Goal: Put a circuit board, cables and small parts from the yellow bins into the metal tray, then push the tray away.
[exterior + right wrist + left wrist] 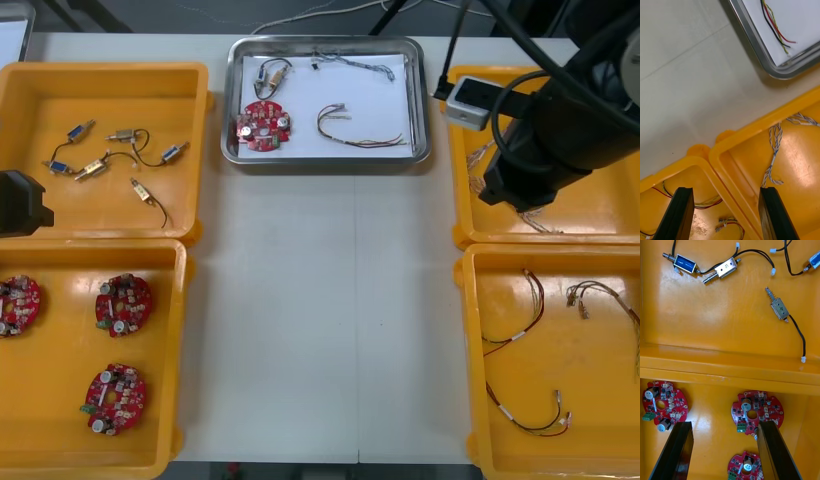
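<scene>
— Tray status?
— Tray [425,100] sits far-centre on counter [320,300]. I see 1 board [263,126], red/yellow cable [360,128], blue/white cable [350,62] and small part [272,73] inside.
— Hands?
— R hand [723,193] wide, empty, over wall between right bins [752,131]. L hand [724,425] wide, empty, above boards [757,413] in near left bin [711,420].

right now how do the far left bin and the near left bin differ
The far left bin holds several small metal parts on black cables; the near left bin holds three round red circuit boards. The far bin's parts lie close, some cables crossing; the near bin's boards lie apart. Both are yellow, open-topped, side by side.
</scene>
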You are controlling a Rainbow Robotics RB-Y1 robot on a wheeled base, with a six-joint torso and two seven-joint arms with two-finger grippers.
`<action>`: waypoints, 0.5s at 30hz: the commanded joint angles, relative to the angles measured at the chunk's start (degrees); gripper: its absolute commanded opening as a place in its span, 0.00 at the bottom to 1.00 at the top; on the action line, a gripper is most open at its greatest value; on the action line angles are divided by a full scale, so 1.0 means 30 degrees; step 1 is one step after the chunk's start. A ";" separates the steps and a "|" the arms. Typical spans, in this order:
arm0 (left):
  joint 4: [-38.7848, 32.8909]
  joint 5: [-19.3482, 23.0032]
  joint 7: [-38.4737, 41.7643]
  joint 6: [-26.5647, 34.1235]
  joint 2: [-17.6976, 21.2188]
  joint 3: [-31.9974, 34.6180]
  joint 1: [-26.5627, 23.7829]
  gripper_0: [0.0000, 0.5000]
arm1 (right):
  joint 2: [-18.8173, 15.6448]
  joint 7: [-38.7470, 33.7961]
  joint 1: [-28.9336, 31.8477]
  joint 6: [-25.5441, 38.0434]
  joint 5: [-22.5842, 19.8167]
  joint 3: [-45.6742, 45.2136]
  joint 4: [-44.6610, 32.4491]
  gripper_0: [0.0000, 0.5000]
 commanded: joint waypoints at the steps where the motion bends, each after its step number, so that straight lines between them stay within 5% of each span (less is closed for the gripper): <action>1: -0.0547 -0.0073 -0.0220 -0.0174 -0.0169 0.0549 0.0050 1.00 | -0.1240 -0.0889 0.1989 0.0074 -0.0332 -0.2425 -0.1217 1.00; 15: -0.0547 -0.0073 -0.0220 -0.0174 -0.0169 0.0549 0.0050 1.00 | -0.1445 -0.1768 0.7263 0.0074 -0.0215 -0.8753 -0.2037 1.00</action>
